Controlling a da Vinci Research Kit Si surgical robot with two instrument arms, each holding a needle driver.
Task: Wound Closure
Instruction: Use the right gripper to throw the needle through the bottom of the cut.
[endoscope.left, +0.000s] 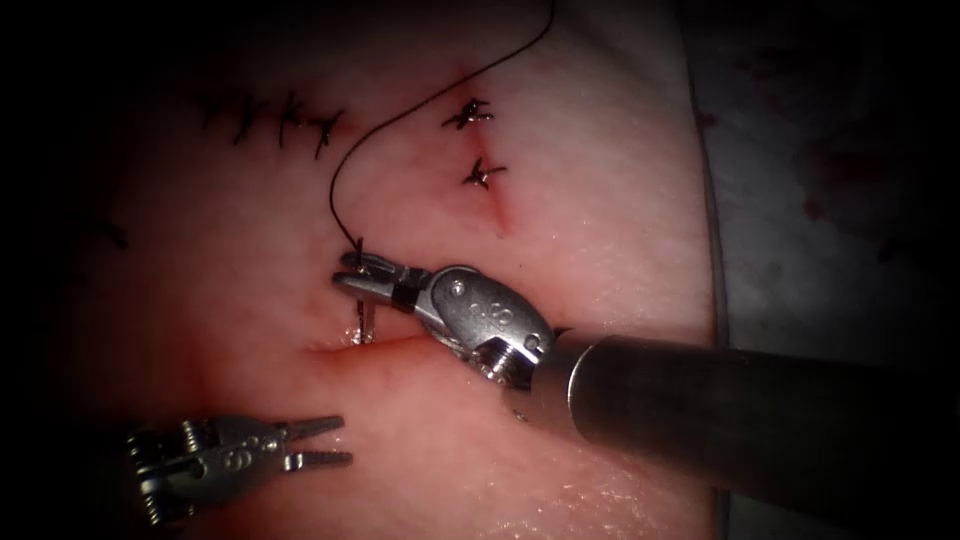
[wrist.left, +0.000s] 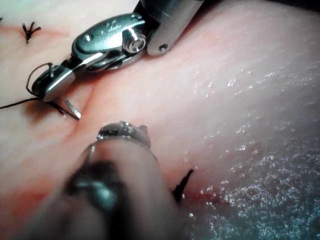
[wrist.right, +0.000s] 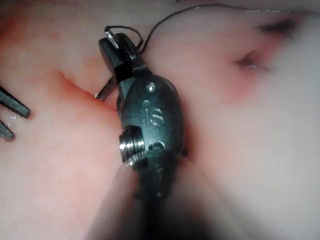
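Now | right tool (endoscope.left: 362, 275) grips needle (endoscope.left: 364, 322) by its tail | left tool (endoscope.left: 325, 443) empty

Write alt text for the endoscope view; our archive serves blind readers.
The right tool, jaws shut, grips the curved needle near its thread end just above the cut, the needle's other end in the tissue. Dark thread arcs upward past finished stitches. The left tool sits open and empty at lower left.

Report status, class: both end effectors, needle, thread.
Right end effector shut on needle near its thread end, point in the tissue at the cut. Left end effector open, empty. Thread trails upward.
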